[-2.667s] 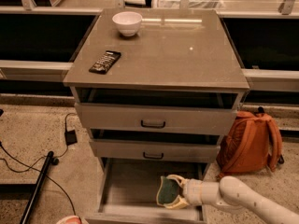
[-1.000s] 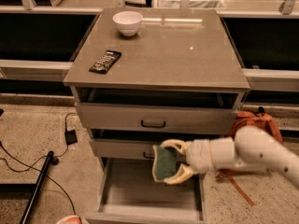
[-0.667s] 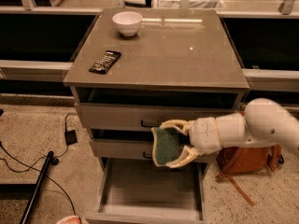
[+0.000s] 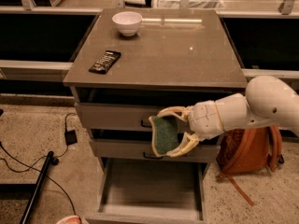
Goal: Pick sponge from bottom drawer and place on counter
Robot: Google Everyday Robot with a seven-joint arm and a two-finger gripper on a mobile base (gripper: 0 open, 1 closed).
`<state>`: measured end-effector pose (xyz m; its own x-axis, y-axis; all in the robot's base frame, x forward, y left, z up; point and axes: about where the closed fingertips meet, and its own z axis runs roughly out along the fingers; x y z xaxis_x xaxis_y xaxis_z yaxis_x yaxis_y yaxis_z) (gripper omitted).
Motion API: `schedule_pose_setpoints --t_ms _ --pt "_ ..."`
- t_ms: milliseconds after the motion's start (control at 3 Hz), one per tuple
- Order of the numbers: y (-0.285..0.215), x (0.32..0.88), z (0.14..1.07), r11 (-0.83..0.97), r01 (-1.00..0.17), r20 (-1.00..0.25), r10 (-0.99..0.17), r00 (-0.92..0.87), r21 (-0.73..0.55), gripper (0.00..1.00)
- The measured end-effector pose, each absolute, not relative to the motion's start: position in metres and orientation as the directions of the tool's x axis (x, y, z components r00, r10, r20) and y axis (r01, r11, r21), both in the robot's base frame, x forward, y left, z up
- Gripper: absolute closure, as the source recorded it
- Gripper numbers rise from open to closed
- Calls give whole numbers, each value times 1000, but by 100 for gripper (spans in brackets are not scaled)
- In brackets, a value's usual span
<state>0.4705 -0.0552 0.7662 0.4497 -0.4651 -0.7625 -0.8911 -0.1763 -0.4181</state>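
My gripper [image 4: 166, 133] hangs in front of the two upper drawers, above the open bottom drawer [image 4: 149, 188]. The jaws are clamped on the sponge [image 4: 163, 136] from above and below, its green face showing. The sponge is in the air below the bench [image 4: 187, 55], where a white bowl [image 4: 127, 22] and a black remote [image 4: 104, 61] sit.
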Motion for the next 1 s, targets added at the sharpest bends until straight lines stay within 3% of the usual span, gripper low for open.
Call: schedule_pose_setpoints --t_ms 333,667,1000 --pt "-61 497 801 -193 -911 -750 -519 411 -365 100" --pt "-82 553 838 -77 -954 -771 -573 279 -288 100" --pt "-109 602 867 113 -969 -833 -539 124 -217 100"
